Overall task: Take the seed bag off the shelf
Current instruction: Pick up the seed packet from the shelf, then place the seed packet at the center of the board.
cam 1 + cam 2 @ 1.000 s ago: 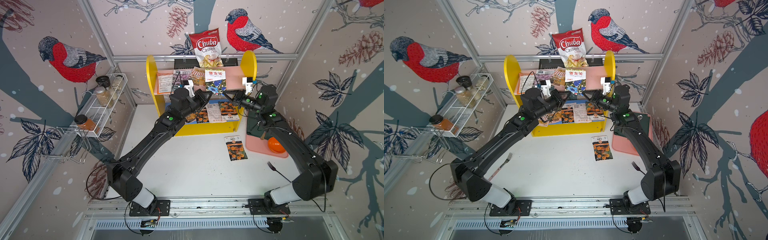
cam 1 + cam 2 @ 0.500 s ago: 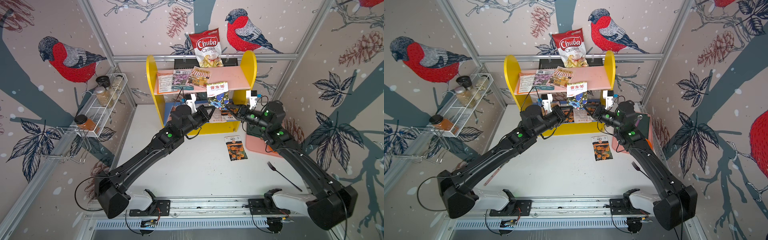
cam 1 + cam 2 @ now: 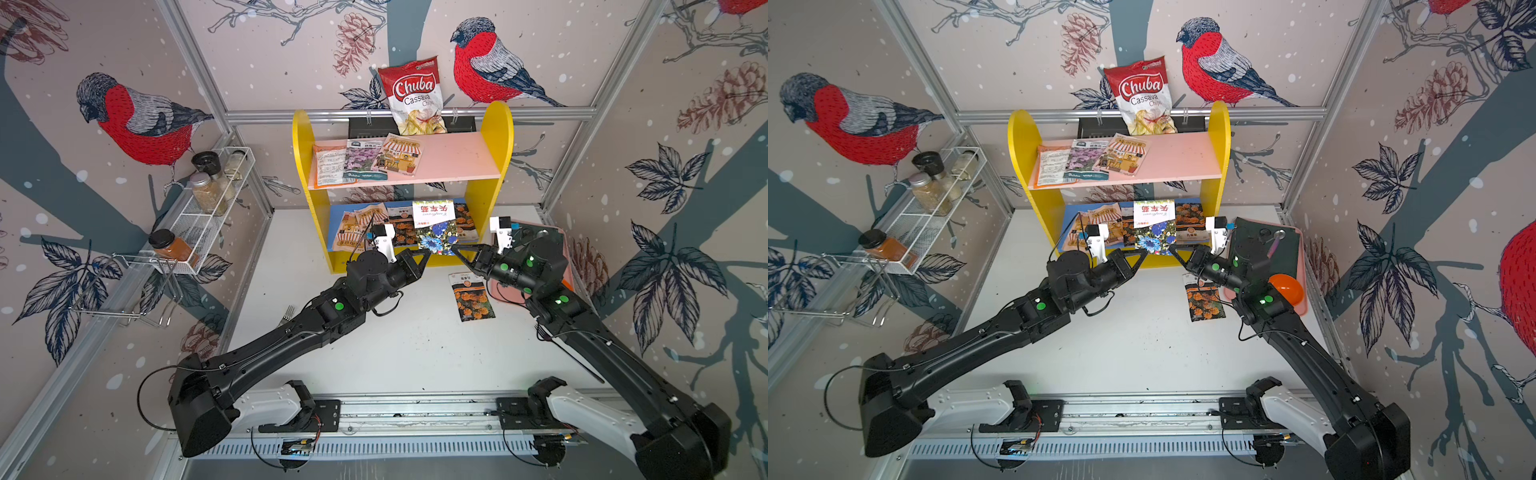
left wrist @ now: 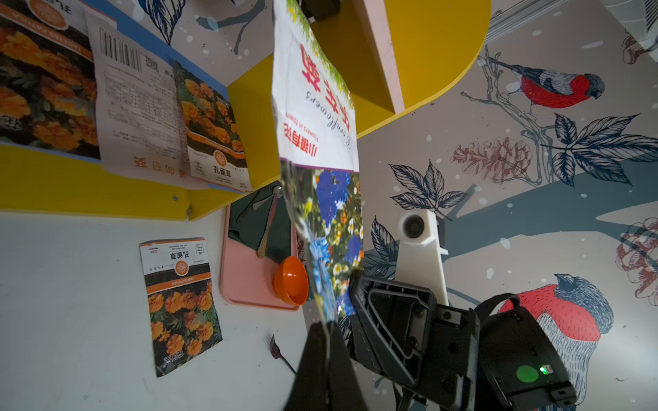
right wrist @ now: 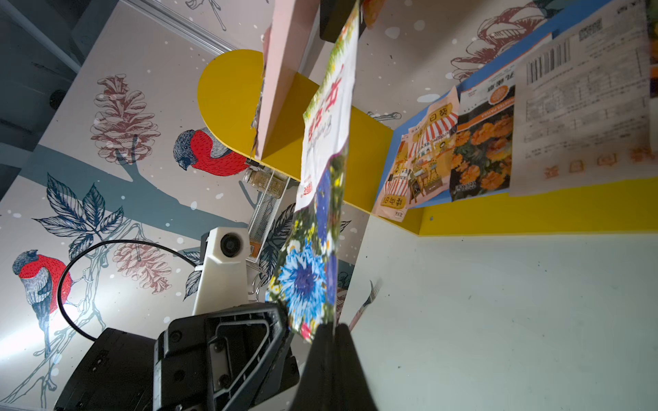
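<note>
The seed bag (image 3: 434,226) is held upright in the air just in front of the shelf (image 3: 496,137), with its white band of red characters on top and its blue flowers below. The left gripper (image 3: 427,254) is clamped on its lower left corner and the right gripper (image 3: 455,249) on its lower right corner. Both pairs of jaws are pressed together on the foil, their tips facing each other close under the bag. In both top views the bag covers the middle of the blue lower board (image 3: 1068,216). The wrist views show it apart from the edge of the pink upper board (image 5: 285,71).

Three packets lie at the left end of the pink board, and several more are spread over the blue one. On the white table (image 3: 415,353) an orange-flowered packet (image 3: 471,297) lies flat, near the right gripper. To the right of it is a pink tray (image 4: 245,281) carrying a dark cloth, a spoon and an orange bowl (image 4: 292,281). One fork (image 3: 286,313) lies by the left arm and another (image 3: 544,332) lies under the right arm.

A red chips bag (image 3: 413,97) hangs on the far wall above the shelf. A white wire rack (image 3: 199,220) with spice jars is fixed to the left wall. The walls are printed with bullfinches, pine cones and leaves
</note>
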### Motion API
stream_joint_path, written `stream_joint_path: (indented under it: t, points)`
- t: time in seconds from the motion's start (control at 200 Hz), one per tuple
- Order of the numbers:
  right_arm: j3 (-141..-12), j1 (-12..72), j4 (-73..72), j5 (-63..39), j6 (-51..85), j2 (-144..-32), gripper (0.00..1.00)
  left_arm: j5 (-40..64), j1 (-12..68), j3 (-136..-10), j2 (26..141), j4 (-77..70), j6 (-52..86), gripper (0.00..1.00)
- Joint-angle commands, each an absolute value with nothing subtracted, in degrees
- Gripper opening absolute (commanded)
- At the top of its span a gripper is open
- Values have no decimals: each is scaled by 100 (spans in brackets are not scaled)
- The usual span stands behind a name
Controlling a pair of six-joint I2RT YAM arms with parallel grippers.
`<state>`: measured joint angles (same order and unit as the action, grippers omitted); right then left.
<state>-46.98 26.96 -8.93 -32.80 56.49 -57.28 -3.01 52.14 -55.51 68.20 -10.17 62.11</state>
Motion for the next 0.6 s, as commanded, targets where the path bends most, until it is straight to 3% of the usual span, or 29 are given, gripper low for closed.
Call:
stream_joint_path:
  t: [0.0,0.595]
  points:
    - [-4486,2718,-943,-3078,5461,-5669,0,-404,5300,-5137,6742,-1460,6311,0]
    - [-2886,2756,-1099,-2738,5430,-5395,0,-528,5605,-3582,7233,-3063,6739,0]
